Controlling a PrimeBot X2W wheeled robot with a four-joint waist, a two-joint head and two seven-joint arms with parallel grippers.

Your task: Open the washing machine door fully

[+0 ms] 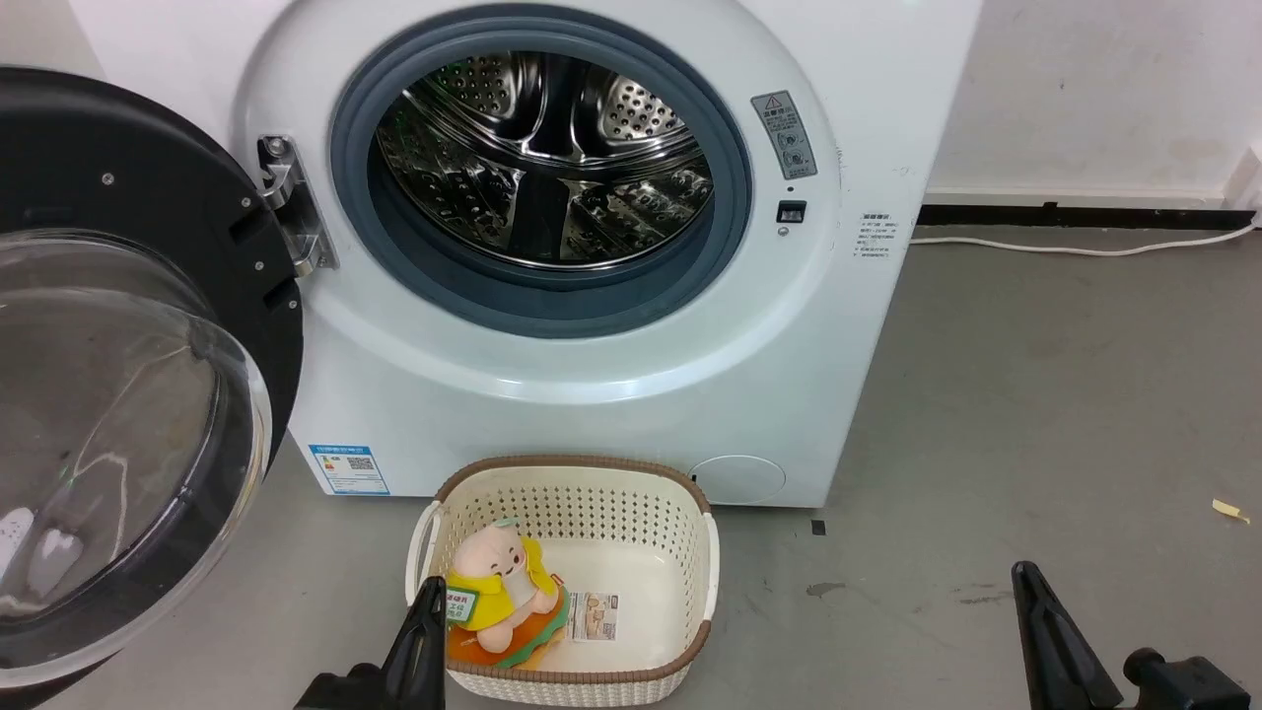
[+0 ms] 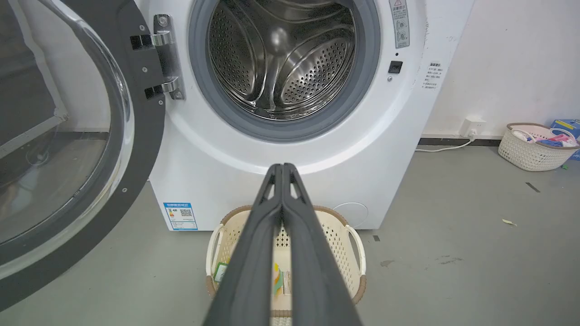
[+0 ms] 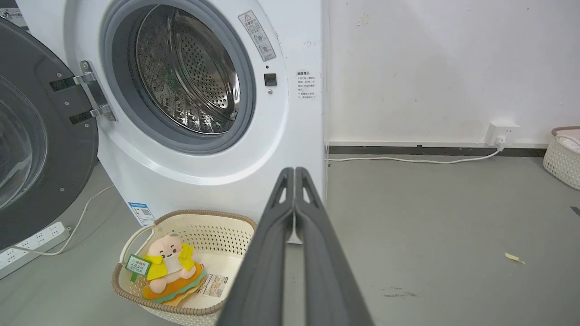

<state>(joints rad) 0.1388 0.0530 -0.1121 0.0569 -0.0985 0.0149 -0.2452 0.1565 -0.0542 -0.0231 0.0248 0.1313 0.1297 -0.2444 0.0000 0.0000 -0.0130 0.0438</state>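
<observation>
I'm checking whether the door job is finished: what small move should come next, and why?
Likely no push at all; just hold both arms back. The washing machine door hangs swung wide left on its hinge, drum fully exposed, and the left gripper and right gripper are shut, empty and clear of it.

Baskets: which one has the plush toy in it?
The basket directly in front of the washing machine: a pink plush toy in yellow sits inside. The other basket, off by the wall, holds coloured cloth items instead.
</observation>
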